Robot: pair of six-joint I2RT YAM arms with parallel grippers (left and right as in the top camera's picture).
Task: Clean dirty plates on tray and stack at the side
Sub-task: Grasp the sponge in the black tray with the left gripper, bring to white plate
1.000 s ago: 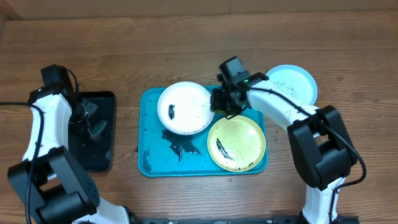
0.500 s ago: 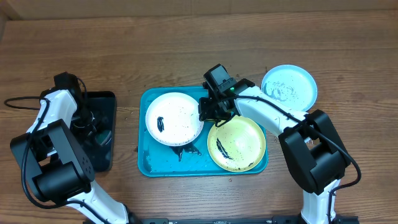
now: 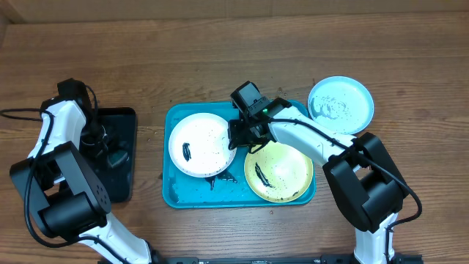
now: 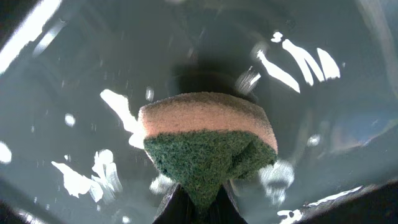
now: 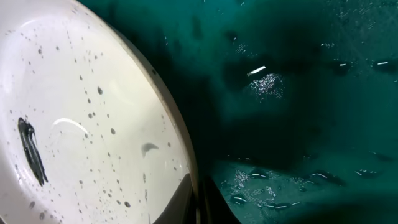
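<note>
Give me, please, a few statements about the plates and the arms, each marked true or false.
1. The white plate lies on the turquoise tray. True.
2. The blue plate sits on that tray. False: it rests on the table, off the tray's right side.
3. The left jaws hold a sponge over the black tray. True.
4. The yellow-green plate is spotless. False: it bears a dark smear.
5. The right jaws grip the white plate's rim. True.
</note>
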